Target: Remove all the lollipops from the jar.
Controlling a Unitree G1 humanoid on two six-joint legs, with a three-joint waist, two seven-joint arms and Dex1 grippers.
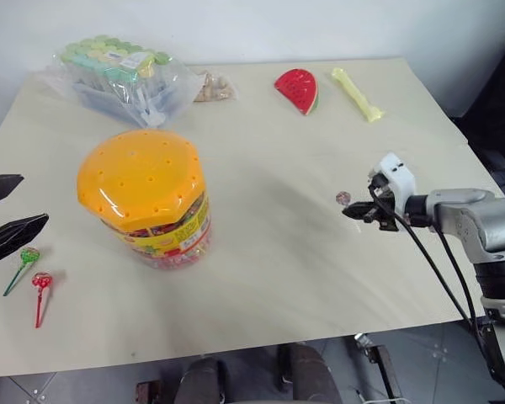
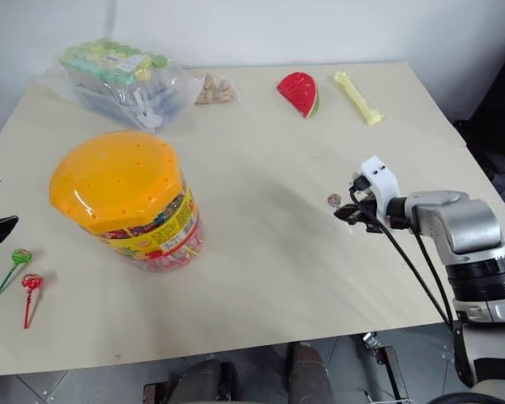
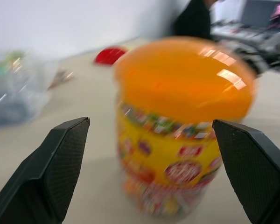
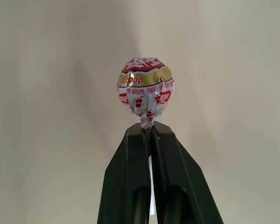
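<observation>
R gripper [image 4: 150, 133] clenched on a wrapped lollipop [image 4: 145, 92], held just over the table [image 1: 278, 244], well right of the jar [image 1: 148, 200].
Candy head: round, crinkled white/red/gold wrapper, stick pinched betw the fingers. L gripper [image 3: 149, 172] released, wide apart, facing the jar: clear tub, domed orange lid w/ holes, yellow-red label. Two more lollipops, green-stick [image 1: 21, 268] & red-stick [image 1: 40, 295], lie on table left of jar.

gripper: right gripper [image 4: 150, 133], black fingers pinched tight together
held: lollipop [image 4: 145, 91], clamped by the stick just under its wrapped head
wrapper: red, white and gold, kinda crinkly
backdrop: plain beige table [image 4: 46, 140] beyond the lollipop
</observation>
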